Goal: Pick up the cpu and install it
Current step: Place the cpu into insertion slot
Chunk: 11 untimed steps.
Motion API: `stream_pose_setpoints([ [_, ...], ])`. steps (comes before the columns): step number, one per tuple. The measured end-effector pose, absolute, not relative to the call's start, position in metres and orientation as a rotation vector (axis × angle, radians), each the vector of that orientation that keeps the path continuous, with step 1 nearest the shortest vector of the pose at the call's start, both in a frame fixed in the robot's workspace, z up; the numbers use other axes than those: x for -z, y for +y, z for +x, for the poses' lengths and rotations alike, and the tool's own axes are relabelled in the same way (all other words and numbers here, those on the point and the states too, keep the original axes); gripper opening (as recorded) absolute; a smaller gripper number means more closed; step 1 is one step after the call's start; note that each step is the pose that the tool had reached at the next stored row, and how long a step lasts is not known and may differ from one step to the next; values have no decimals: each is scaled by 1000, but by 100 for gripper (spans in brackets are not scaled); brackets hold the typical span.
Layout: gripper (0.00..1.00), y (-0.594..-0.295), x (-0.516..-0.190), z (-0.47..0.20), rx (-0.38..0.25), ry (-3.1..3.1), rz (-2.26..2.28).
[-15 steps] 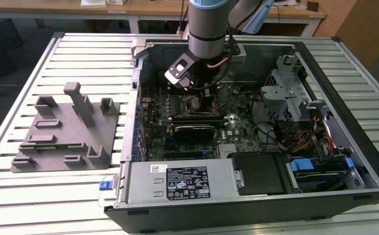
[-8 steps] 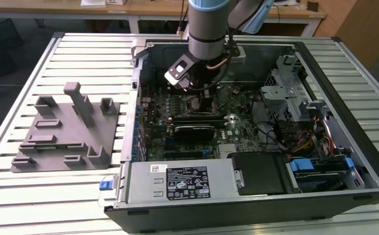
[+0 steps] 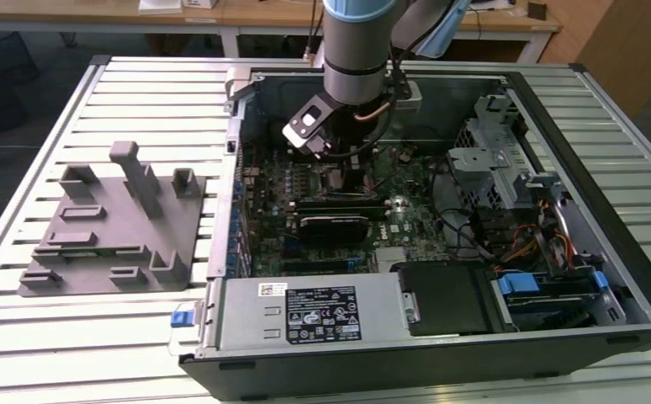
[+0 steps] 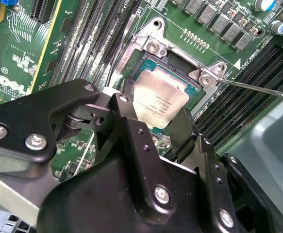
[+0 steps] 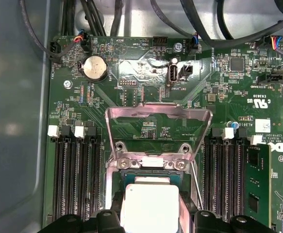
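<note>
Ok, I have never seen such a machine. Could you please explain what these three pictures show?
It is one robot arm reaching into an open computer case that lies on a slatted table. The exterior view is taken from a camera off the arm; both wrist views come from cameras riding on it. A grey plastic fixture lies on the table at the exterior view's left. The gripper is at the socket, around the cpu; whether it grips it I cannot tell.
</note>
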State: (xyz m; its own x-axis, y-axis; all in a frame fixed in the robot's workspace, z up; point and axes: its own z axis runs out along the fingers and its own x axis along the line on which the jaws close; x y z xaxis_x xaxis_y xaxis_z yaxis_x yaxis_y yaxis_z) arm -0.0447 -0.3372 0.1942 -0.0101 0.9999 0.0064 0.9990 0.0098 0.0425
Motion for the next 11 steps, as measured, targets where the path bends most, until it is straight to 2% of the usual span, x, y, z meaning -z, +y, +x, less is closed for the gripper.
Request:
stream_pose_setpoints([
  [8,54,-337,-194,-45,-55,2213,2193],
  [9,60,-337,-194,-45,-55,2213,2193],
  [11,60,-337,-194,-45,-55,2213,2193],
])
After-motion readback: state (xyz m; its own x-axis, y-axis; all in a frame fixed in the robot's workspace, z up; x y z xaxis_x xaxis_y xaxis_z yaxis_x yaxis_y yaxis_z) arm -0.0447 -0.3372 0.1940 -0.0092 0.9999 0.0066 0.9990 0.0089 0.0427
